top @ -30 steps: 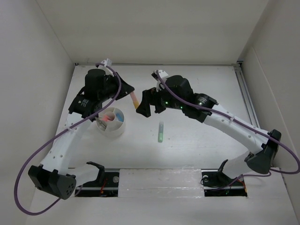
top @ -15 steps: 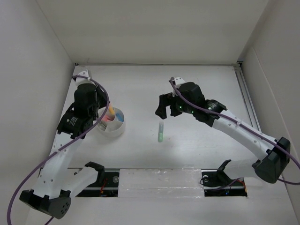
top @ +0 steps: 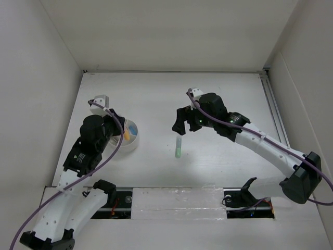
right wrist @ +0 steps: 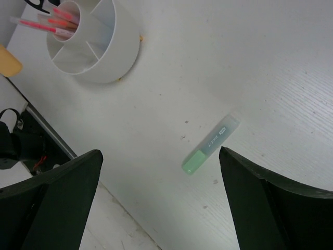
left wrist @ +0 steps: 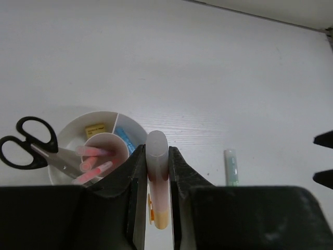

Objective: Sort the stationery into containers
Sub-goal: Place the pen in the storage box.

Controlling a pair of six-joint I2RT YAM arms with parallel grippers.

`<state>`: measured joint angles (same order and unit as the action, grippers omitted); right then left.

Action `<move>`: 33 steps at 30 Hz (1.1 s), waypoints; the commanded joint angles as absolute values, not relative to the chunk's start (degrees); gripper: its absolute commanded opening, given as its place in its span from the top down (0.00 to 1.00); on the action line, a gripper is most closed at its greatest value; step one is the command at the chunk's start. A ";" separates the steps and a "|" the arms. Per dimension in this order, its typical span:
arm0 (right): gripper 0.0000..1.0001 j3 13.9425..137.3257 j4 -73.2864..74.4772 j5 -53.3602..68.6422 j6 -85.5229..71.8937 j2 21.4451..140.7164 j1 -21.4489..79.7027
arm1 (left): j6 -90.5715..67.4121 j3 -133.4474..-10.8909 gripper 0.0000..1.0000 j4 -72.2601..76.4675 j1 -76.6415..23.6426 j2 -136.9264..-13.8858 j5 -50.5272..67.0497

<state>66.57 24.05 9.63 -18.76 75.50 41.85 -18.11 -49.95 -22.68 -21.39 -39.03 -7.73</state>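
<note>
Two arms over a white desk point(top: 223, 88), one stationery item in each arm's working area.

Left pincer point(left wrist: 157, 154): clamped on the orange marker point(left wrist: 158, 182), orange end pointing away from the fingers, clear end held between them. From above, the marker hangs over the middle of the round white tub point(left wrist: 104, 113). It appears not to touch (the wrist view is too flat to be sure).

Tub contents, left wrist view:
- black-handled scissors point(left wrist: 30, 146), blades down in a left wedge, handles leaning out past the rim
- pink pens point(left wrist: 96, 157) in the round middle cup
- small tan eraser point(left wrist: 95, 128) in a far wedge
- blue marker point(left wrist: 125, 139) in the wedge to its right

Right pincer point(right wrist: 160, 156): fingers spread wide, gripping nothing, poised above the desk. The green marker point(right wrist: 210, 146) lies flat on the bare desk well apart from the tub, and in the right wrist view it shows between the two fingers. From above, the pincer sits just past the marker's far end.
</note>
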 commanded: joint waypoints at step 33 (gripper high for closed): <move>0.00 33.57 -7.82 6.59 -25.49 46.14 54.05 | -29.97 -34.38 1.00 -7.57 -21.53 -23.03 -18.37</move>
<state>33.58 -3.75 6.00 -26.50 46.85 53.41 -25.50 -36.32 -12.69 -21.39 -25.58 -15.14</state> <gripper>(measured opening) 0.999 0.120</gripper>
